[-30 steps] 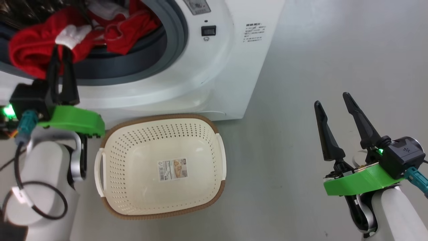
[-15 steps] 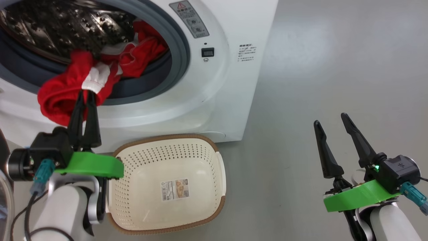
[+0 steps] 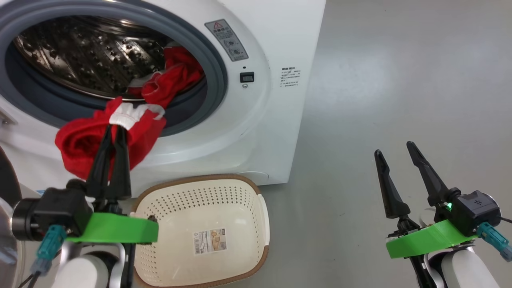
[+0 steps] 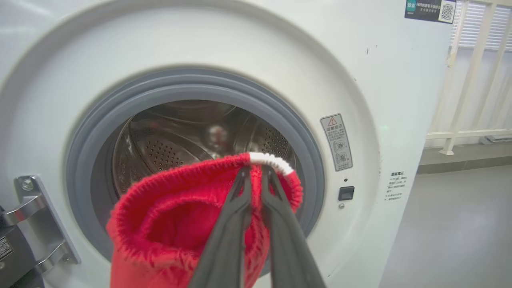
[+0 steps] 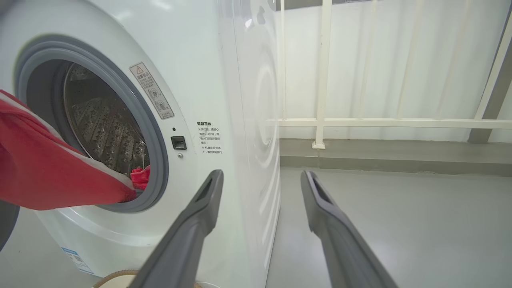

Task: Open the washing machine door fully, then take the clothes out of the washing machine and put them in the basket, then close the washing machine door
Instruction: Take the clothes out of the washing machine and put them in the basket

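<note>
Right now we have the left gripper [image 3: 114,129] pinched together on the clothes: its dark fingers meet on the white-trimmed hem of a bright red garment [image 3: 82,140]. The garment is soft and ribbed, and in the left wrist view it gapes like a pouch around the fingers [image 4: 240,208]. It hangs outside the washing machine [image 3: 260,120], over the lower edge of the grey rubber ring [image 3: 218,68]. A second red piece [image 3: 176,76] lies at the right side of the perforated steel drum, draped onto the ring.

We see the washing machine door [image 3: 6,176] only as a black and glassy grey sliver at the left edge of the head view. The basket [image 3: 192,179] stands on the floor just below the opening, close to the machine's front. It is cream with a brown rim, and a sticker [image 3: 210,241] is on its bottom.

Our right gripper [image 3: 394,149] hangs over bare floor well to the right, its fingers spread wide with nothing between them.

The floor [image 3: 400,80] is smooth pale grey. Beyond the machine's side, the right wrist view shows a white railing [image 5: 322,80] against a white wall.
</note>
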### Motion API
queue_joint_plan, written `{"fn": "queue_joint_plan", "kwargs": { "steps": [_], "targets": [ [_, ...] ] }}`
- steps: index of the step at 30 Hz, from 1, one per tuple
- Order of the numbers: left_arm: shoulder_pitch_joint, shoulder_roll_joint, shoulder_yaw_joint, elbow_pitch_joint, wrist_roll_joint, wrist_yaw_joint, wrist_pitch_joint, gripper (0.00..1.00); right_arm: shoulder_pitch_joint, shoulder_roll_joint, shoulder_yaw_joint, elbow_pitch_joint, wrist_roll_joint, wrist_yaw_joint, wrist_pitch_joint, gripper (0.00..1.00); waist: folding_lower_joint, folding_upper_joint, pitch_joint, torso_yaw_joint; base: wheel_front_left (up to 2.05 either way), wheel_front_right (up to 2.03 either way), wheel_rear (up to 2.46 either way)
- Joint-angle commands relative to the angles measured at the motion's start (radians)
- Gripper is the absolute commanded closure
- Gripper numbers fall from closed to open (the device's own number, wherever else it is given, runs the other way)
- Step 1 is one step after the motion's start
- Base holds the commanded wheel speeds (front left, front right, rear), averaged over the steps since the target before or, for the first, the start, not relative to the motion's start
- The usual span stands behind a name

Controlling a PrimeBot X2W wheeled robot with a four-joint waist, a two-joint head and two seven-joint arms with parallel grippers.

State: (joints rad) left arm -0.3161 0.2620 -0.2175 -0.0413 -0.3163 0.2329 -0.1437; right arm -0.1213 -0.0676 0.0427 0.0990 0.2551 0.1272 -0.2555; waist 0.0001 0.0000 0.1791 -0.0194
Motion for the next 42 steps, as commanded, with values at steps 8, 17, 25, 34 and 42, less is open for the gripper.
{"fn": "queue_joint_plan", "kwargs": {
  "steps": [8,17,25,34,42],
  "targets": [
    [0.046,0.003,0.003,-0.068,-0.018,0.013,0.043,1.0,-0.006,0.001,0.022,-0.033,0.007,0.003,-0.006,0.0,-0.0001,0.0,0.027,-0.013,0.0,0.0,0.0],
    [0.033,-0.049,-0.055,0.061,-0.044,-0.016,0.037,1.0,-0.025,0.002,0.028,-0.037,0.007,0.003,-0.006,0.0,-0.0001,0.0,0.076,-0.021,0.0,0.0,0.0],
    [-0.038,-0.089,-0.112,0.313,-0.015,-0.031,-0.005,1.0,-0.048,0.001,0.04,-0.048,0.006,0.003,-0.006,0.0,-0.0001,0.0,0.134,-0.031,0.0,0.0,0.0],
    [-0.153,-0.146,-0.111,0.62,-0.056,-0.078,-0.066,1.0,-0.075,0.002,0.057,-0.047,0.015,0.003,-0.006,0.0,-0.0001,0.0,0.203,-0.045,0.0,0.0,0.0],
    [-0.274,-0.18,-0.1,0.913,-0.114,-0.138,-0.082,1.0,-0.109,0.001,0.076,-0.051,0.02,0.003,-0.006,0.0,-0.0001,0.0,0.264,-0.075,0.0,0.0,0.0]
  ]
}}
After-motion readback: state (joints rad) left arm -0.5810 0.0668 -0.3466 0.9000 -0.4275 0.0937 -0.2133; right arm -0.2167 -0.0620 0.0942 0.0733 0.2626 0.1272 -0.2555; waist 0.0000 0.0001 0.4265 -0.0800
